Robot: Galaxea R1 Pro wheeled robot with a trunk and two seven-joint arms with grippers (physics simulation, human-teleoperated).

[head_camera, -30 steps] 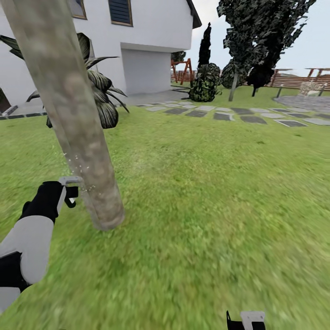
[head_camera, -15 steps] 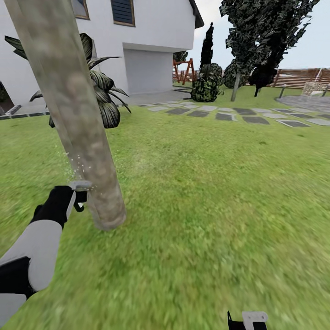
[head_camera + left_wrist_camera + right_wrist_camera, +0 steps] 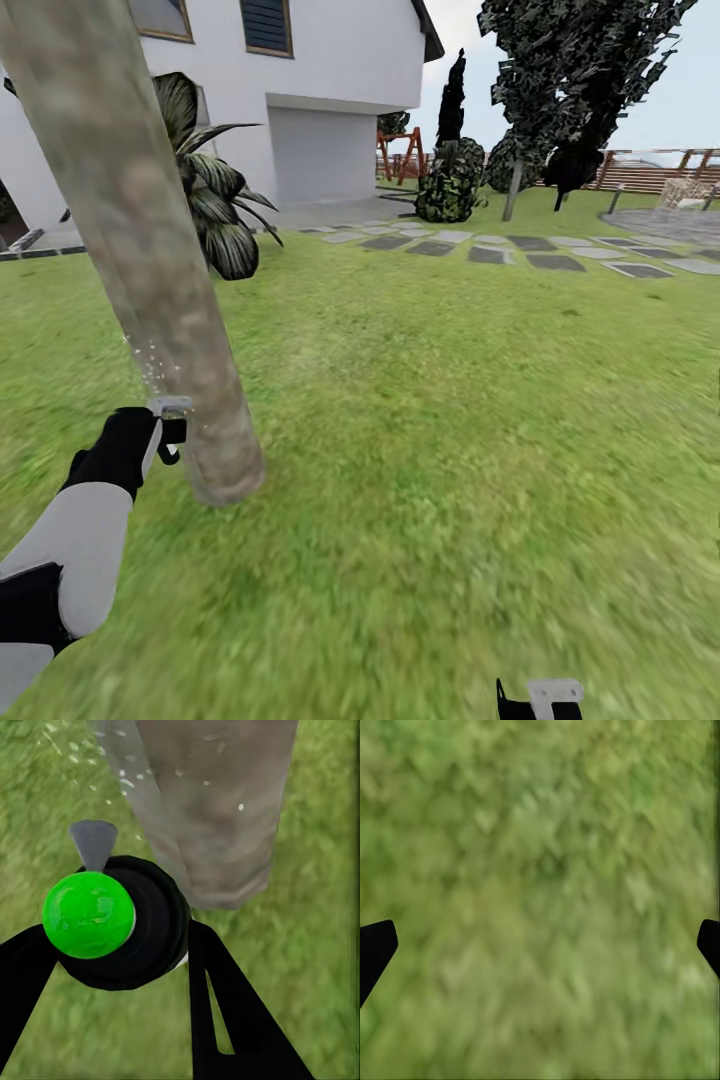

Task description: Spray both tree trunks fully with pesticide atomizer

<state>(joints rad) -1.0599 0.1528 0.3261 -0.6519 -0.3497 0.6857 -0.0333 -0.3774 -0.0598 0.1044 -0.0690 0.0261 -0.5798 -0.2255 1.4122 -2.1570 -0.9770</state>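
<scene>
On the lawn [image 3: 450, 420] of the garden, the robot's left gripper [image 3: 165, 432] holds the pesticide atomizer [image 3: 112, 919] just beside the foot of a thick, mottled beige-grey tree trunk [image 3: 150, 240]. The trunk leans across the left of the head view and meets the grass close to the gripper. The jaws are clamped on the atomizer — in the left wrist view its black round body with a glossy green cap sits between the two black fingers [image 3: 225, 1012], and a grey nozzle tip points toward the base of the trunk [image 3: 217, 802]. A fine scatter of white pesticide specks [image 3: 150, 362] hangs against the bark just above the gripper, also seen as pale flecks [image 3: 124, 778] in the left wrist view.

The right gripper [image 3: 537, 700] sits low over bare grass [image 3: 540, 900], well apart from the trunk, its jaws wide — only the dark fingertips [image 3: 375, 949] show at the sides of the right wrist view.

Beyond stand a white house [image 3: 320, 90], stepping stones [image 3: 520, 252], dark bushes [image 3: 450, 180] and a slatted fence [image 3: 650, 178].
</scene>
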